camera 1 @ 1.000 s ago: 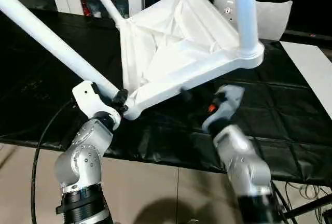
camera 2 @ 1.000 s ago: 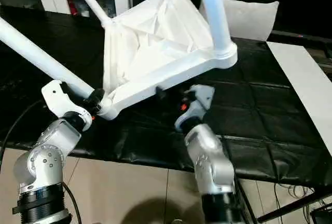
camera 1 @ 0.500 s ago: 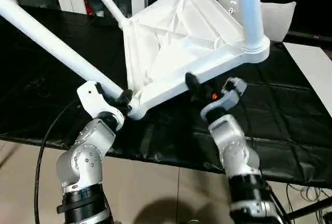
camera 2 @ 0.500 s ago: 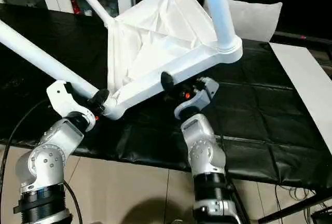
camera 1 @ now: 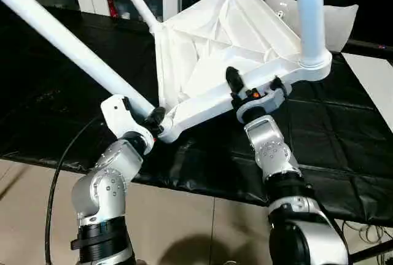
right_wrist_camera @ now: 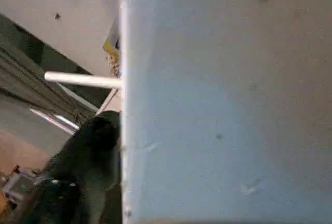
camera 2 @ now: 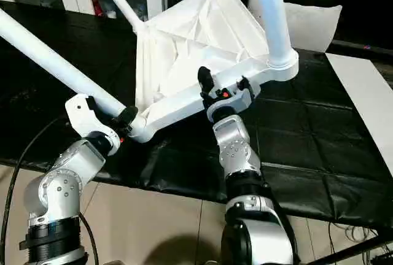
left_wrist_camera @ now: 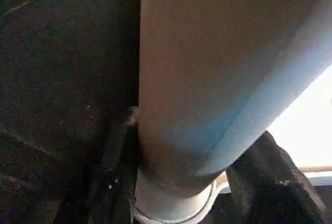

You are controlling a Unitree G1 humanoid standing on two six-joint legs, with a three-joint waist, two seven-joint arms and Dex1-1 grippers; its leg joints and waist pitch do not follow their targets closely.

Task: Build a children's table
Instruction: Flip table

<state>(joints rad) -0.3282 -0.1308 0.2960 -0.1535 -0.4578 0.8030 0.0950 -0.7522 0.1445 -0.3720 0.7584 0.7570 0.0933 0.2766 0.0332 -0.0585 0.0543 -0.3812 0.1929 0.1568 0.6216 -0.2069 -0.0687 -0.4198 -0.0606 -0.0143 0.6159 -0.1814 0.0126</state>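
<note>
Over black quilted mat [camera 1: 344, 136], ribbed white top [camera 1: 215, 50]

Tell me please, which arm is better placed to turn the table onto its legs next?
Probably the left. The left gripper holds a leg close to its corner socket, so it can lever the tilted table top. The right gripper only pinches the top's near edge, which suits steadying.

2 head views look down at the table top [camera 1: 209, 50]; wrist views press close
</note>
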